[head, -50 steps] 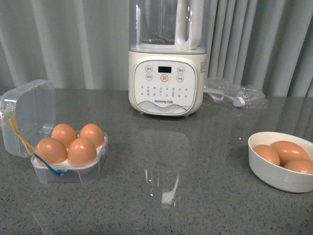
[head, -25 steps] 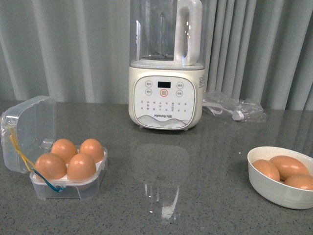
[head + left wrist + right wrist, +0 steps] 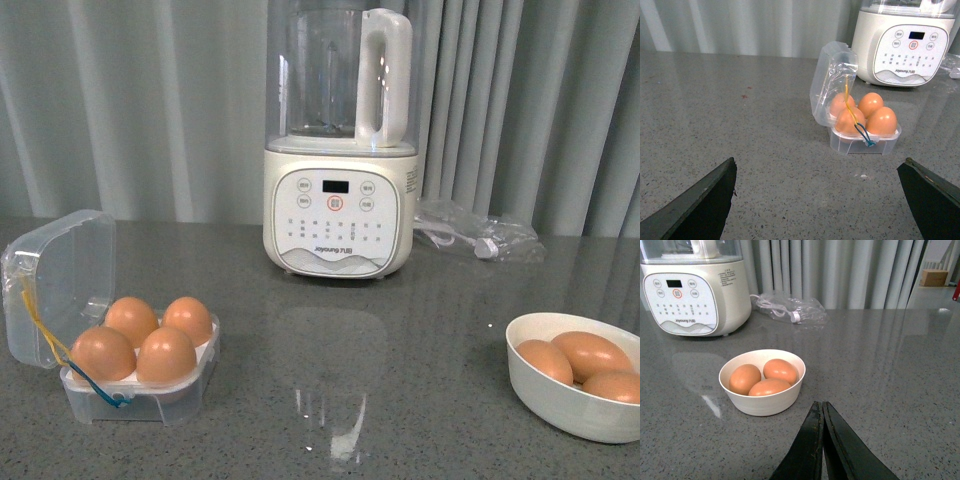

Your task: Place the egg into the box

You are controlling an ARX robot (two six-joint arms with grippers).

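1. While inspecting jaws, found left gripper (image 3: pixel 817 164) spread wide and empty, right gripper (image 3: pixel 819 404) pressed together, empty.
2. Found egg (image 3: pixel 166 355) seated in box (image 3: pixel 140 400), with all four cells full, lid (image 3: pixel 65 270) up.
3. Judged loading complete; advise only closing lid, leaving bowl (image 3: pixel 560 405) untouched.

The box (image 3: pixel 140 392) sits at the near left of the counter (image 3: pixel 400 340), its lid (image 3: pixel 60 280) standing open on its left side. Four eggs (image 3: pixel 166 355) lie in it, two near and two far. The blender (image 3: pixel 338 215) stands at the far middle, with a bag (image 3: pixel 480 240) just to its right before the curtain (image 3: pixel 150 100). The bowl (image 3: pixel 560 405) sits near right, well apart from the box, holding three eggs (image 3: pixel 590 352).
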